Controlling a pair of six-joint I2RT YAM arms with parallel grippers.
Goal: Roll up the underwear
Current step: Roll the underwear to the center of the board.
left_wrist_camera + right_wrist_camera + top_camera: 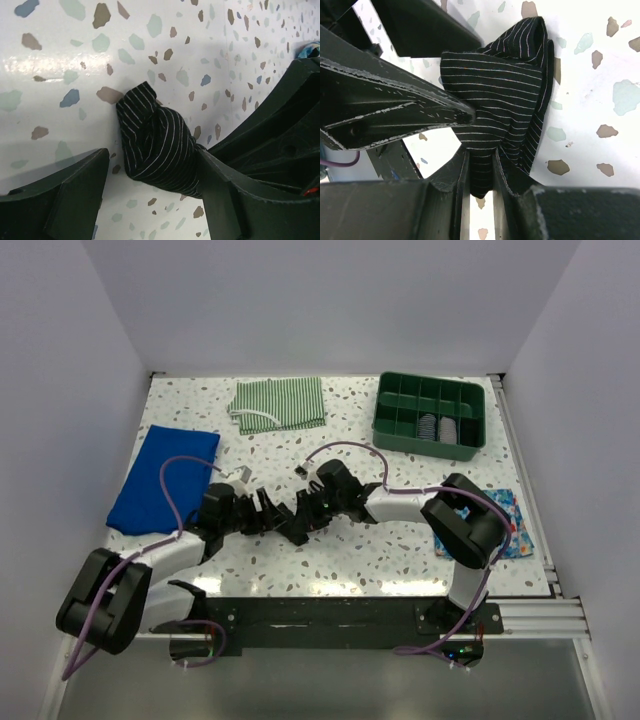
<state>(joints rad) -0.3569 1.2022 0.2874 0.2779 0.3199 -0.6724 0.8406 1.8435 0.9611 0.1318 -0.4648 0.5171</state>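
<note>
We read this as the late part of the roll. The underwear [160, 145], black with thin pale stripes, is already gathered into a thick, uneven bundle on the surface [390, 555]. It lies well apart from the green tray [430, 415], nearer the arm bases than the tray and over toward the left arm's side of it.

The right gripper [481, 167] reaches in from the tray's side. Its jaws are nearly closed, with a fold of the striped fabric pinched between them. The left gripper [152, 170] has its jaws spread wide and straddles the bundle. One finger [235, 195] touches the cloth and the other stands clear, so it has hold of nothing.

The roll looks loose, with one corner poking out flat. We judge that the next move calls for the left jaws either to close on the bundle and turn it tighter, or to lift away without dragging cloth, while the right pinch steadies it.
</note>
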